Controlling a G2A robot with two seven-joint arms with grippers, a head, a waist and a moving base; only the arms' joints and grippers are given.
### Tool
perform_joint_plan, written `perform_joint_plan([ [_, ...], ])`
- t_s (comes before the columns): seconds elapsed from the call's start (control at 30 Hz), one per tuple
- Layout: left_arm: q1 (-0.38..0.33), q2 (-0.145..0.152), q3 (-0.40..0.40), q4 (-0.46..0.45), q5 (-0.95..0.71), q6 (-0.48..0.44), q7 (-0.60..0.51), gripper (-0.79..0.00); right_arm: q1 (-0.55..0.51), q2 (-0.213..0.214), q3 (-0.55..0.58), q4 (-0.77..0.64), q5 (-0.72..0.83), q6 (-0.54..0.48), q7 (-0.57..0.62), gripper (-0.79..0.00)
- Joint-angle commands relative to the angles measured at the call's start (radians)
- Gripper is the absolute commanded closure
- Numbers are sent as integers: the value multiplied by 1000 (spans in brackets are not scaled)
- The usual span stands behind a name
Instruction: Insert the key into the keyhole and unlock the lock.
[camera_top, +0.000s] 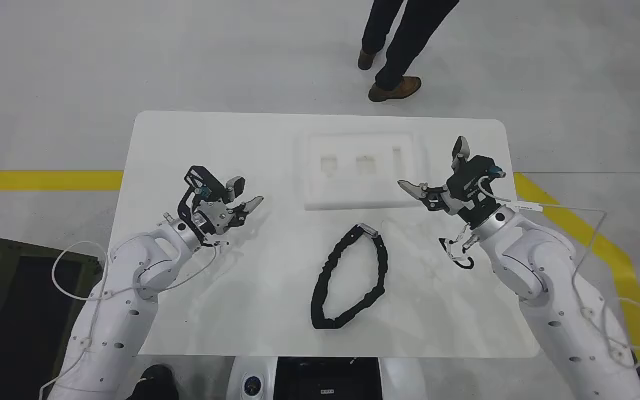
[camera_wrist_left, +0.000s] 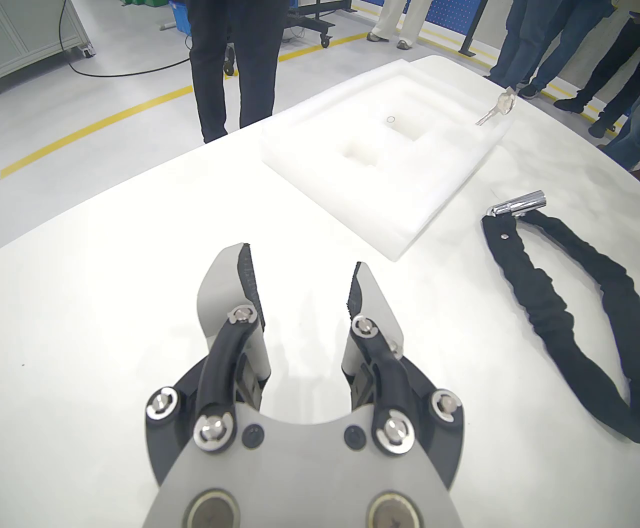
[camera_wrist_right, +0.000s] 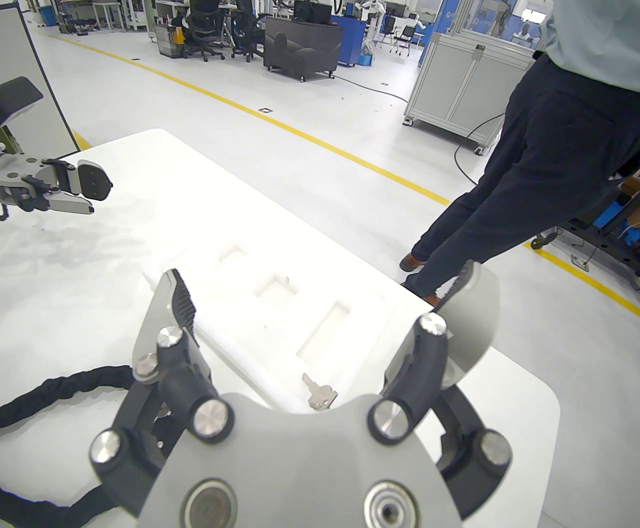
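Note:
A black fabric-covered chain lock (camera_top: 348, 276) lies looped at the table's middle, its chrome lock end (camera_wrist_left: 518, 205) pointing toward the foam tray. The small silver key (camera_wrist_right: 318, 392) lies flat on the tray's corner nearest the right arm, and it is also seen from the left wrist as the key (camera_wrist_left: 495, 112). My right gripper (camera_wrist_right: 322, 285) hovers open just above and beside that corner, with the key under it and nothing between its fingers. My left gripper (camera_wrist_left: 300, 257) is open and empty over bare table left of the tray, well away from the lock.
The white foam tray (camera_top: 325, 190) with three rectangular recesses sits at the back centre of the white table (camera_top: 200, 300). Bare table surface lies on both sides of the chain and in front of it.

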Motion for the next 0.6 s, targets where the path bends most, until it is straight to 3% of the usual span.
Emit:
perform_joint_plan([
  [0.0,0,0,0,0,0,0,0,-383,0,0,0,0,0,0,0,-784],
  [0.17,0,0,0,0,0,0,0,-387,0,0,0,0,0,0,0,-784],
  [0.2,1,0,0,-4,6,1,-3,-785,0,0,0,0,0,0,0,-785],
  [0.4,-3,10,-13,-15,22,-100,-45,-785,0,0,0,0,0,0,0,-785],
  [0.57,-71,14,25,-1,3,-260,-95,-785,0,0,0,0,0,0,0,-785],
])
